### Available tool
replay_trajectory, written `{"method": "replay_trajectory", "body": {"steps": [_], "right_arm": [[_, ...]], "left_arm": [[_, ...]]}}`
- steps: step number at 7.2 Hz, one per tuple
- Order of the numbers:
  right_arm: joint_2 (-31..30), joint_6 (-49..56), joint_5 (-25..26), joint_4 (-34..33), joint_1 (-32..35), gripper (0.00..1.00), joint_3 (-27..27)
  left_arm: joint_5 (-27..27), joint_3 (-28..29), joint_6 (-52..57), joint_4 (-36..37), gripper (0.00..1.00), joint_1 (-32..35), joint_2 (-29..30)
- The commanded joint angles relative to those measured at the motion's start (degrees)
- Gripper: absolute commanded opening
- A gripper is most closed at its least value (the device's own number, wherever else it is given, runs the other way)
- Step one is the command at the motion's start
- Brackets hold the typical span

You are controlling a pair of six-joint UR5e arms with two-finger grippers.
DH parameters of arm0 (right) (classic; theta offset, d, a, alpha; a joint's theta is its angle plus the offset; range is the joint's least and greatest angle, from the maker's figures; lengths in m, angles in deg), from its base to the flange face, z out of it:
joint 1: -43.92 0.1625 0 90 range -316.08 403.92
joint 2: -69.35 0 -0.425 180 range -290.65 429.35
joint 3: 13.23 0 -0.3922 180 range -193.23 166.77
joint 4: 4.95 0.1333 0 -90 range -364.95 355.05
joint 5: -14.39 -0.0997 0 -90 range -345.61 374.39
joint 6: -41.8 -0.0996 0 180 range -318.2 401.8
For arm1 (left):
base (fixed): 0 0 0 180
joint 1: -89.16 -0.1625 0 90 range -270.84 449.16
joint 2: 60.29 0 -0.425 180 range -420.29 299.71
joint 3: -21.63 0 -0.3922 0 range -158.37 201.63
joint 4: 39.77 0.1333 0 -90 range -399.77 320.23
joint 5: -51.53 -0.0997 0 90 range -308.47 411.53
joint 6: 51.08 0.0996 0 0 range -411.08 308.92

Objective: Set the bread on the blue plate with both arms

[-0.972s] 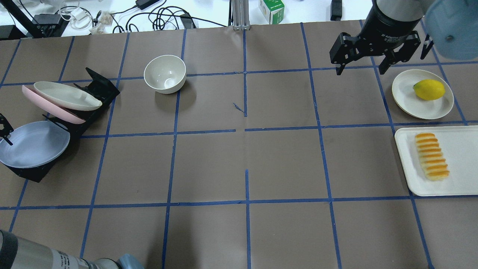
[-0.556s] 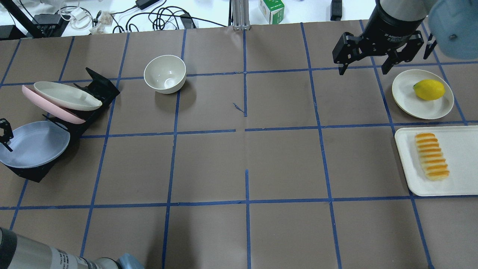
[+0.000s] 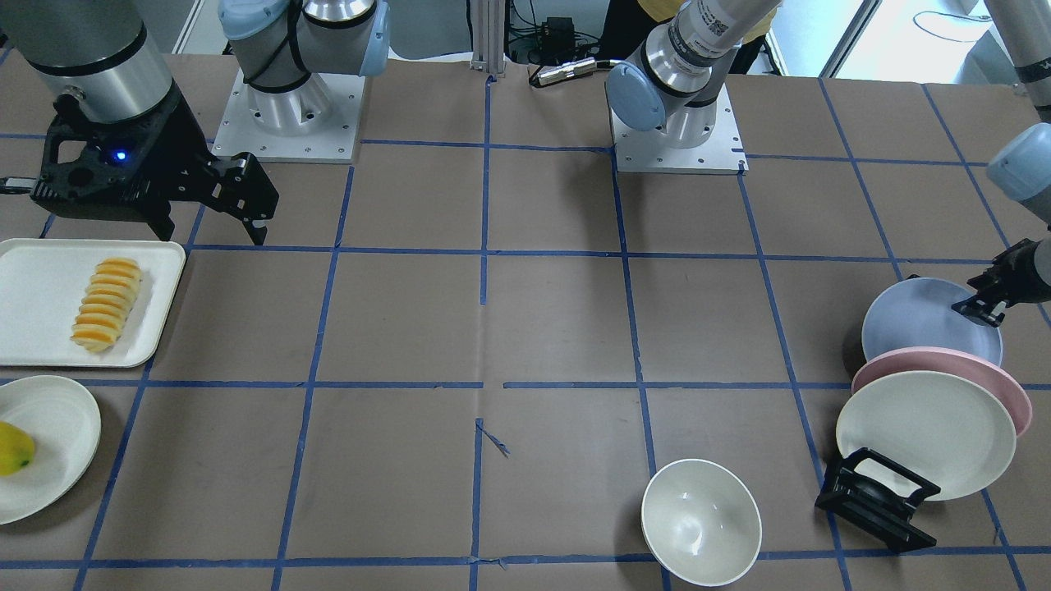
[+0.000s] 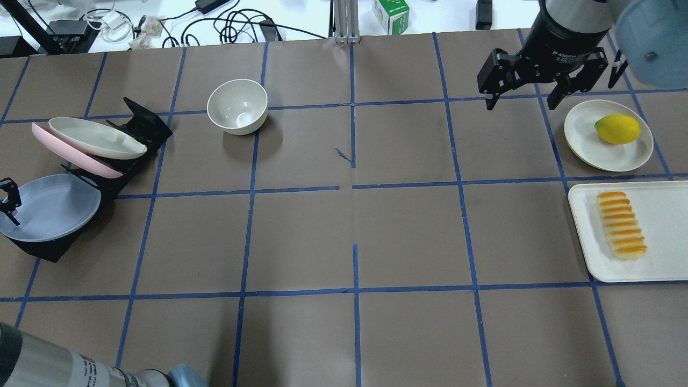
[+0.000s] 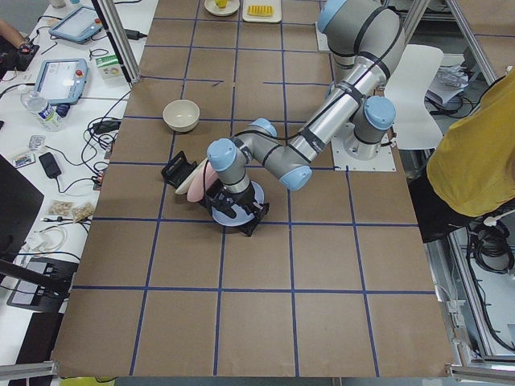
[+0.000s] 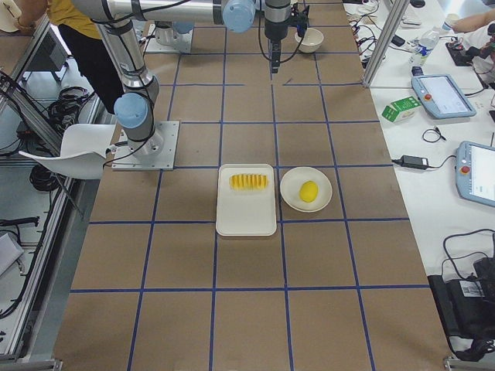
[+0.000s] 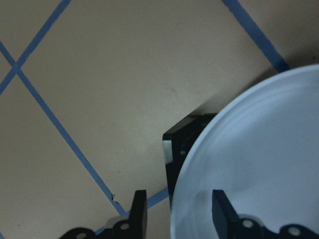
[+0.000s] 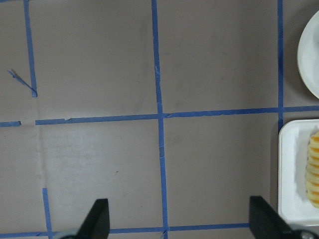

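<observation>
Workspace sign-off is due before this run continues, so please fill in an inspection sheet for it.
Surface: brown paper-covered table with blue tape grid.
Job's things: ridged orange-yellow bread loaf on white rectangular tray; round pale blue plate tilted in black slotted rack.
Clutter: pink plate and cream plate in the rack; cream bowl; yellow lemon on a small cream plate.
Pincers: left pincer closing, straddling the blue plate's rim; right pincer open, empty, above the table.
Cables: black cables beyond the far edge.
Surroundings: green-white carton; person in yellow shirt.
</observation>
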Motion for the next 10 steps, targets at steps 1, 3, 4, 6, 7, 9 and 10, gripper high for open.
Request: {"method": "replay_trajectory", "body": {"steps": [1, 3, 4, 6, 7, 9, 10], "right_arm": [[-0.06, 0.04, -0.02, 0.01, 0.09, 1.00, -0.03], [0.03, 0.04, 0.06, -0.08, 0.09, 1.00, -0.03], [-0.06, 0.04, 0.06, -0.17, 0.09, 1.00, -0.03], [0.03, 0.04, 0.06, -0.08, 0.00, 1.00, -0.03], [0.03, 0.04, 0.06, -0.34, 0.00, 1.00, -0.03], [0.03, 0.04, 0.06, -0.34, 0.00, 1.00, -0.03], [0.03, 0.04, 0.15, -0.26, 0.00, 1.00, -0.03]], "left_arm": [[0.38, 0.07, -0.03, 0.89, 0.13, -0.24, 0.06], [2.73, 0.07, 0.14, 0.89, 0.00, -0.42, -0.03], [2.66, 0.16, 0.41, 0.80, 0.00, -1.03, -0.64], [2.66, 1.03, 1.11, 0.10, 0.00, -1.91, -2.31], [2.23, 1.21, 1.63, -0.16, 0.00, -2.18, -3.62], [2.48, 2.69, 3.22, -6.88, 0.00, -2.18, -7.92], [2.31, 5.32, 4.44, -11.54, 0.00, -2.18, -10.29]]}}
